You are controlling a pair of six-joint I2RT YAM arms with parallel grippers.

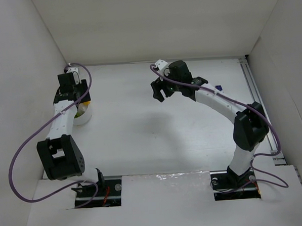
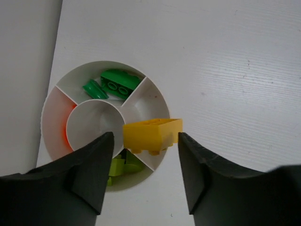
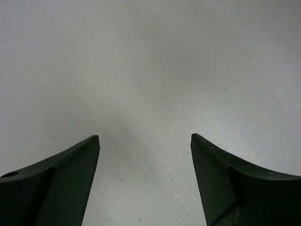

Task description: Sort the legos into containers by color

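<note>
Legos sat sorted in the divided white bowl (image 2: 155, 101) under my left arm, close to the table's (image 1: 141, 128) left wall. Two green bricks (image 2: 115, 84) lay in its far compartment. Lime bricks (image 2: 121, 165) lay in the near one, partly hidden behind my left finger (image 2: 89, 165). An orange-red tint coloured the wall of the left compartment.

My left gripper (image 2: 146, 136) hung at a slant above the bowl with a yellow brick (image 2: 153, 135) between its fingers, studs down, over the divider between the right and near compartments. The jaws stood parted wider than that brick. A clear gap showed between it and my left finger, so I had no grip on it. Its other end lined up with my right finger (image 2: 202, 169), though I could not tell whether the two touched.

My right gripper (image 3: 145, 141) was spread wide over bare table near the far middle, holding nothing. A small blue piece (image 1: 219, 87) lay on the table just beside my right forearm, well apart from the bowl.
</note>
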